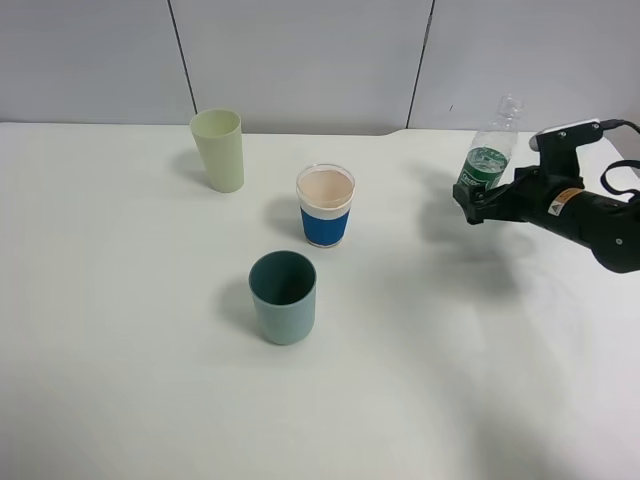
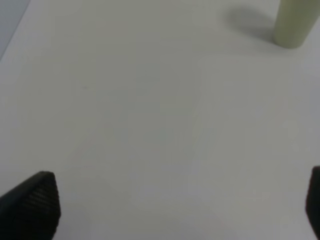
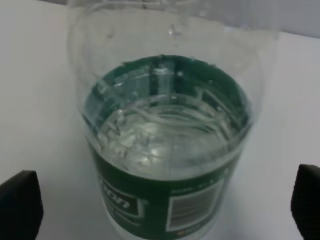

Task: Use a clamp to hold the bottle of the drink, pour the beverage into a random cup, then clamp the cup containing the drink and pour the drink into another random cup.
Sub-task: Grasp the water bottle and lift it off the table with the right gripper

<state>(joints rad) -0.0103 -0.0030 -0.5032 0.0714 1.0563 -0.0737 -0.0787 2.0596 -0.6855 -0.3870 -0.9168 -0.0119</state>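
clamp [image 3: 162, 207] is spread wide round the bottle [image 1: 488, 160], not pinching yet, so a sloppy off-centre close could tip it

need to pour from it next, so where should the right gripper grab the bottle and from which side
Grip the bottle across its green-labelled middle, level, from the side where the right gripper stands with open jaws astride it. The wall there is straight and round; higher up it narrows to the neck. Liquid sits inside, so keep it upright.
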